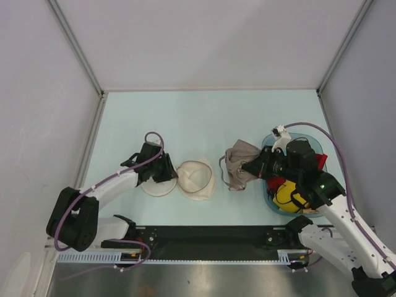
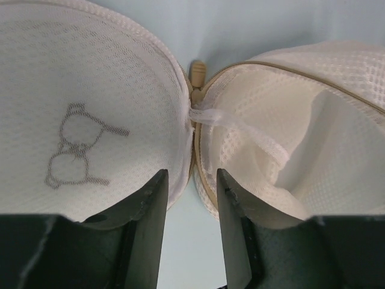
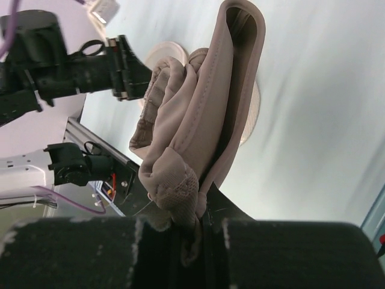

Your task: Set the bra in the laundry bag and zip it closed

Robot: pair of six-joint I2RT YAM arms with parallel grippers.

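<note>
From above, the laundry bag (image 1: 195, 179) lies open on the desk (image 1: 204, 117), with the bra (image 1: 238, 164) just right of it.

Left wrist: the left hand (image 2: 191, 176) is spread at the bag's hinge, gripping nothing.

Right wrist: the right hand (image 3: 201, 226) pinches the bra's bunched edge. I reckon the dangling cups could snag on the bag's rim.

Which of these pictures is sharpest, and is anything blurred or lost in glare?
Top view: even light, sharp, only faint shadows around the bag. Left wrist: bag's mesh crisp, left fingers dark and underexposed. Right wrist: bra sharp, table behind it soft and streaky, right fingers blurred.
</note>
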